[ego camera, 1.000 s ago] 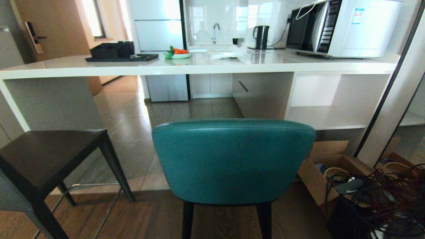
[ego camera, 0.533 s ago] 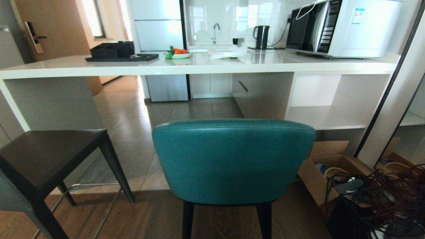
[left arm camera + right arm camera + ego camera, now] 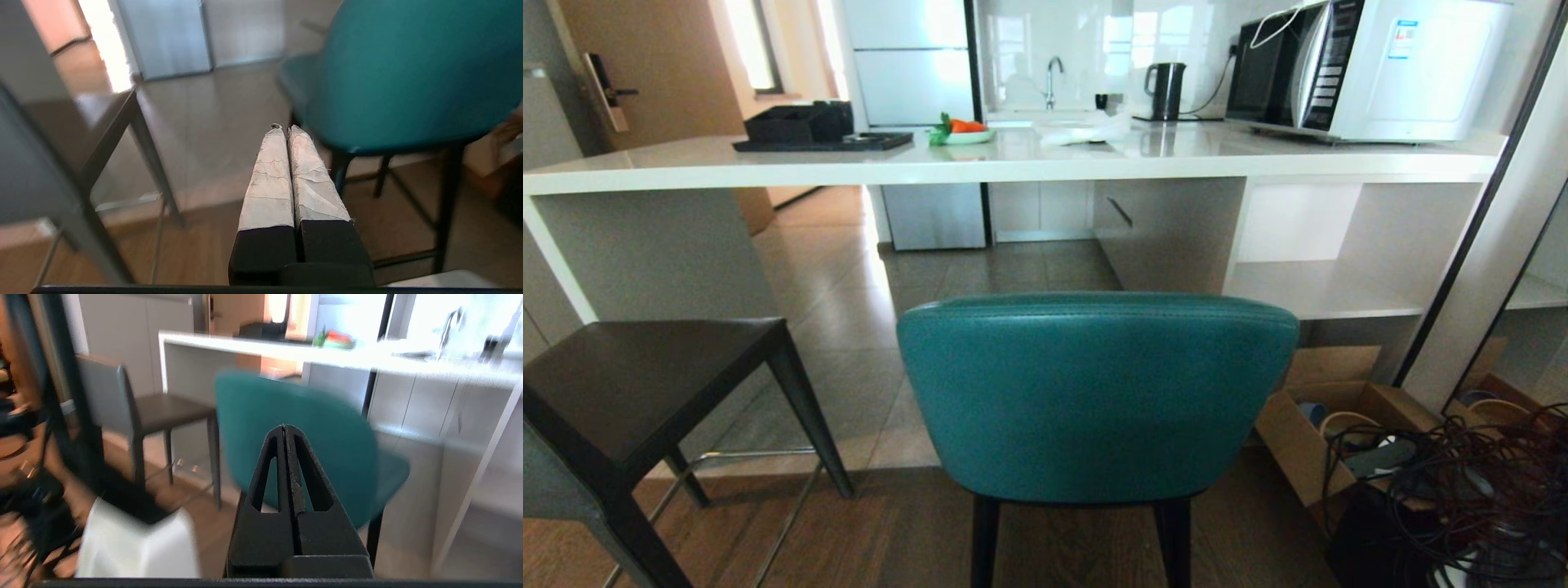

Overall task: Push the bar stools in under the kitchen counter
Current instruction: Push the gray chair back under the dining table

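Nothing has shifted since the earlier head views. The table (image 3: 1013, 167) spans the back; the teal stool (image 3: 1094, 392) and grey stool (image 3: 629, 392) stand before it, not under. Left gripper (image 3: 284, 129) and right gripper (image 3: 284, 426) have closed, empty jaws.

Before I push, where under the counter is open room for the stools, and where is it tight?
Open: the tiled floor under the counter, between its white end panel and the shelf unit, ahead of the teal stool. Tight: the cardboard box and tangled cables right of it; the grey stool left.
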